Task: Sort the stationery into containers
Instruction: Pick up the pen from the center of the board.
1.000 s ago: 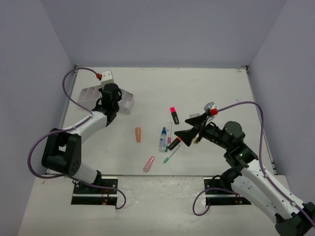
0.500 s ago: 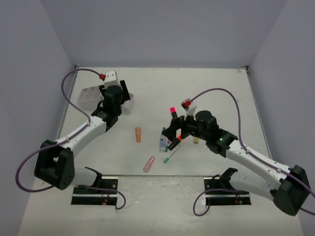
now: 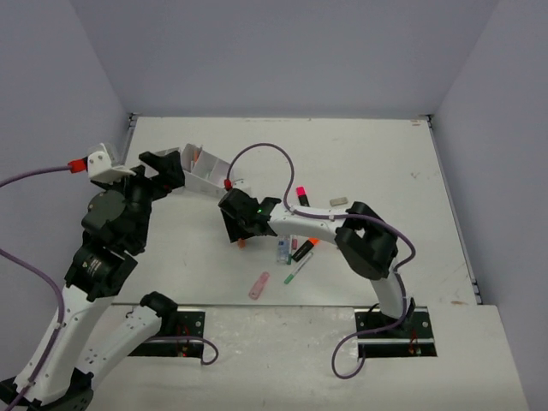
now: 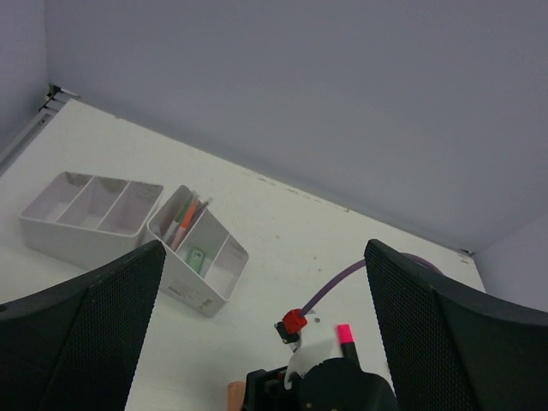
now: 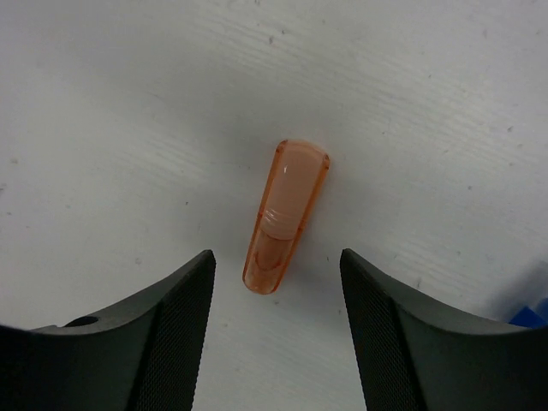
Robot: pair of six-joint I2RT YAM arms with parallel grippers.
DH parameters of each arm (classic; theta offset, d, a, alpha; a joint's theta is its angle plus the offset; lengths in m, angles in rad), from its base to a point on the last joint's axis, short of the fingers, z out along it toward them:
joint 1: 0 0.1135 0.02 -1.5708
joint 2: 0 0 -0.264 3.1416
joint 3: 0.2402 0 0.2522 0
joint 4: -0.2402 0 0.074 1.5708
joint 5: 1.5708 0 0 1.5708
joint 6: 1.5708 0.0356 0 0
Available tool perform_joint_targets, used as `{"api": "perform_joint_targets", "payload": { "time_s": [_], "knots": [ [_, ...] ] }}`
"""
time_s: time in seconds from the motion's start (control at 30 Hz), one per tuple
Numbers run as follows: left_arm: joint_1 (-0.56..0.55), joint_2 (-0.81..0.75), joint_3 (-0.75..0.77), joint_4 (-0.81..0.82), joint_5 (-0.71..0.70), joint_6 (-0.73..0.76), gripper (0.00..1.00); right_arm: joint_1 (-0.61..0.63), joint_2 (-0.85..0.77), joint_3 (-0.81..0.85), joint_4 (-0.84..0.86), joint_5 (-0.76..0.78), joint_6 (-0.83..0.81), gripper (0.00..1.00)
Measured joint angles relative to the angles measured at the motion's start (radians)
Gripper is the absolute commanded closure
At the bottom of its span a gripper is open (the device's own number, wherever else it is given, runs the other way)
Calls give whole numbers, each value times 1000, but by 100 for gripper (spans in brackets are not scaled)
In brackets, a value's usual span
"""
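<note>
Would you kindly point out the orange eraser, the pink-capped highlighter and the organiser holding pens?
orange eraser (image 5: 285,216): right wrist view, mid-body.
pink-capped highlighter (image 3: 301,190): top view, pink cap.
organiser (image 4: 184,287): left wrist view, near wall.

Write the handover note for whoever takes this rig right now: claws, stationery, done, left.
Left claw: open, empty, raised over the table.
Right claw: open, straddling the orange piece, not gripping it.
Done: pens and a green item sit in one organiser; the other organiser looks empty.
Left: orange piece, pink highlighter, blue-capped bottle, black marker, green pen, pink piece, tan eraser, all loose on the table.
</note>
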Motion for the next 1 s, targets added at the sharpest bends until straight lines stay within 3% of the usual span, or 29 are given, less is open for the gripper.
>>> {"api": "perform_joint_targets", "payload": {
  "time_s": [0.07,0.23,0.33,0.47,0.63,0.77,0.9,1.0],
  "knots": [
    [0,-31,-8,-36,0,6,0,7,57,44,-49,7,6,44],
    [0,-63,-65,-107,2,22,0,13,158,155,-143,51,19,66],
    [0,-63,-95,-137,12,24,0,13,173,175,-161,76,27,74],
    [0,-70,-123,-142,50,25,0,13,165,153,-142,78,40,98],
    [0,-66,-189,-106,168,5,0,14,102,51,-90,85,47,100],
    [0,-48,-294,-21,337,-40,0,14,-68,-174,-29,83,33,100],
    [0,13,-420,148,584,-122,0,16,-425,-465,110,58,-39,100],
    [0,84,-500,323,760,-207,0,23,-669,-593,272,40,-81,100]
  ]
}}
